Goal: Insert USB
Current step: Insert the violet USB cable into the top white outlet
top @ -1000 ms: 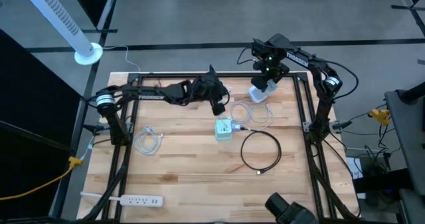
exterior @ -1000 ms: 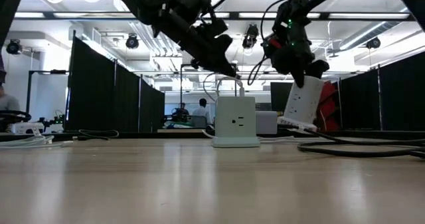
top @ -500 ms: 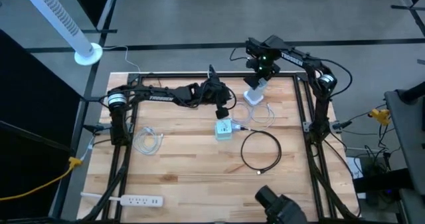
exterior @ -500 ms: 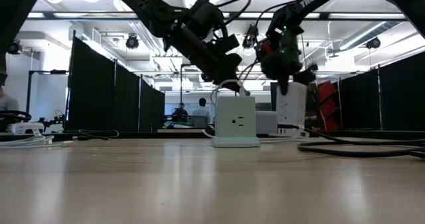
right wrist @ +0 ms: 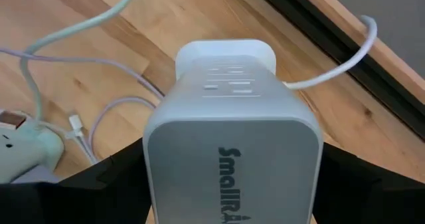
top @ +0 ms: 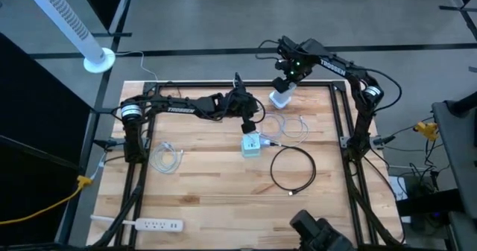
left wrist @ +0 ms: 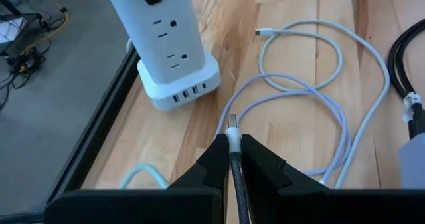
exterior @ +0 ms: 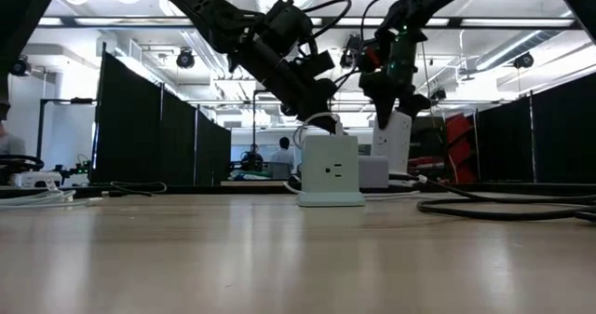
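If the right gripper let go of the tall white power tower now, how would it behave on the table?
Probably tippy: the power tower is tall over a narrow base and stands near the table edge. It looks rigid plastic, so the right gripper, clamped on its top, likely won't deform it. Its trailing white cord may tug it sideways.

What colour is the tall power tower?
White power tower, clearest in the left wrist view.
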Tool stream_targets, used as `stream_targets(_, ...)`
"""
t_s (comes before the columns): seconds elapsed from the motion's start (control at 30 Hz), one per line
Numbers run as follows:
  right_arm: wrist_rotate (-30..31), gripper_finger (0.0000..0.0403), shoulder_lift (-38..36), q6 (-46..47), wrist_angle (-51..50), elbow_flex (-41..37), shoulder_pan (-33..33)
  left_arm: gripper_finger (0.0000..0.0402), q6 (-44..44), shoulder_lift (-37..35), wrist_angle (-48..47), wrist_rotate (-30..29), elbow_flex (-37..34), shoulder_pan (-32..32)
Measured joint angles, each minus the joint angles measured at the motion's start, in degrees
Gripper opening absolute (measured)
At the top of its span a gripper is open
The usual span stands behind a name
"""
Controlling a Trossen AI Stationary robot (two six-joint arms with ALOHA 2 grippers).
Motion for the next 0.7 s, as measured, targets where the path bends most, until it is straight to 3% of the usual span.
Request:
stream_targets(0.27, 2.17, 0.0354, -0.01, 4.25, 3.48, -0.87, 1.01, 0.0015, -1.18, -0.02, -1.99, -0.01, -0.13, -0.04)
stream_targets(0.53, 2.79, 0.0325, -0.06, 1.95, 4.79, -1.08, 2.15, 0.0015, -2.08, -0.04, -2.16, -0.01, -0.89, -0.13)
stream_targets(0.7, 5.35, 0.0304, -0.08, -6.58, 5.11, -1.08, 2.76, 0.0015, -2.43, -0.04, -2.14, 0.01, -1.23, -0.13)
